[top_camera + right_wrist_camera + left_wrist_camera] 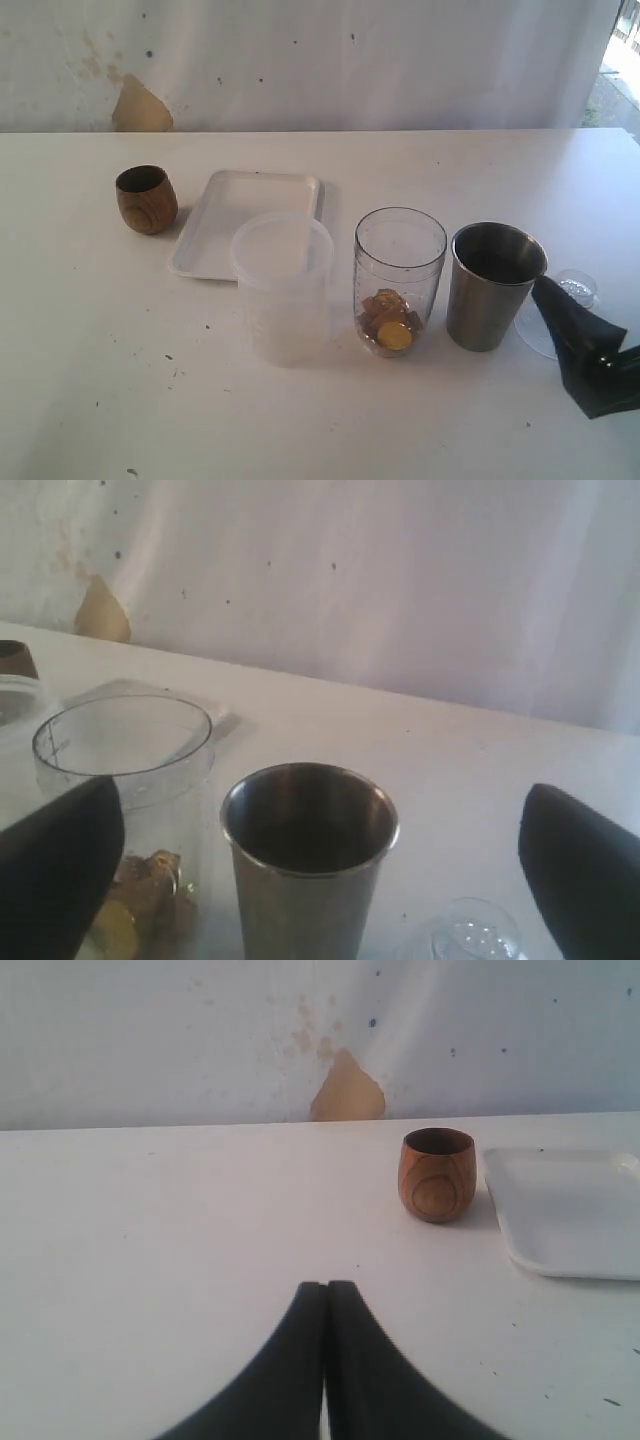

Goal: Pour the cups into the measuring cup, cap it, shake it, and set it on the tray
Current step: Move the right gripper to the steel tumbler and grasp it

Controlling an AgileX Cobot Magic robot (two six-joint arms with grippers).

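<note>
Three cups stand upright on the counter (pixel 90 380) in the exterior view. The wooden cup (pixel 146 199) is far left, beside the tray (pixel 250 200). The steel tumbler (pixel 495 285) is just right of the measuring cup (pixel 400 270), which holds gold-brown pieces (pixel 388 325). The frosted jug (pixel 283 290) overlaps the tray's near edge. The right claw (pixel 578 335) hovers beside the tumbler, with the clear lid (pixel 575 290) just behind it. The left claw is not seen here.

Left wrist view: left claw (pixel 326 1360) pressed together, holding nothing; wooden cup well ahead. Only this view shows that claw.

Right wrist view: right claw's fingers spread wide, one on each side of the tumbler, nothing gripped. One finger sits in front of the measuring cup, which is not evident from outside. Tumbler's contents: cannot tell, interior dark.

Risks: closing could nudge and tip the measuring cup. The slick, tapered steel may slip. A swing could sweep the lid away.
</note>
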